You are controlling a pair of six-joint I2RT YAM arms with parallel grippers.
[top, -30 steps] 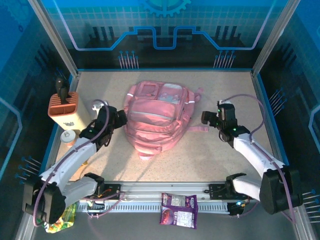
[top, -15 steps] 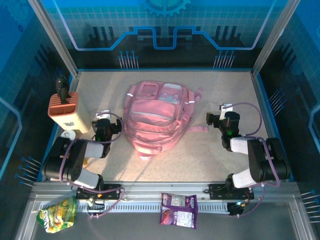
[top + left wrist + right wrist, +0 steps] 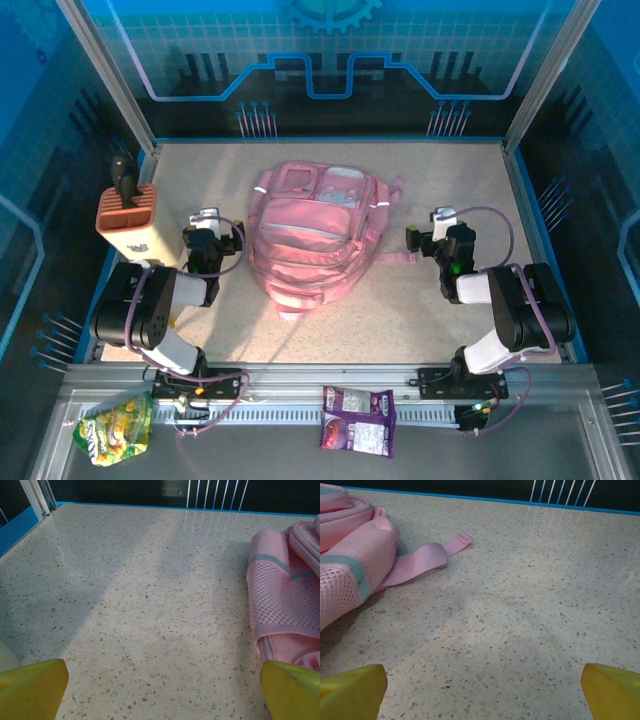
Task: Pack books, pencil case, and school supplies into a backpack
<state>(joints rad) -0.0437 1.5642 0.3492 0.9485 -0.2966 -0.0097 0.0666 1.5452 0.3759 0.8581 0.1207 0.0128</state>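
Now, left gripper [image 3: 162, 695] spread wide, low beside 1 backpack [image 3: 312, 235]; right gripper [image 3: 482, 692] spread wide too, near its strap [image 3: 420, 560]. Backpack lies flat between the 2. 1 holder [image 3: 128, 220] left, 1 purple packet [image 3: 357, 420] and 1 green bag [image 3: 112, 428] out front.

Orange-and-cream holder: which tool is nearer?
Left. The left tool sits close beside the holder, between it and the backpack. The right tool is on the backpack's other side, much farther off.
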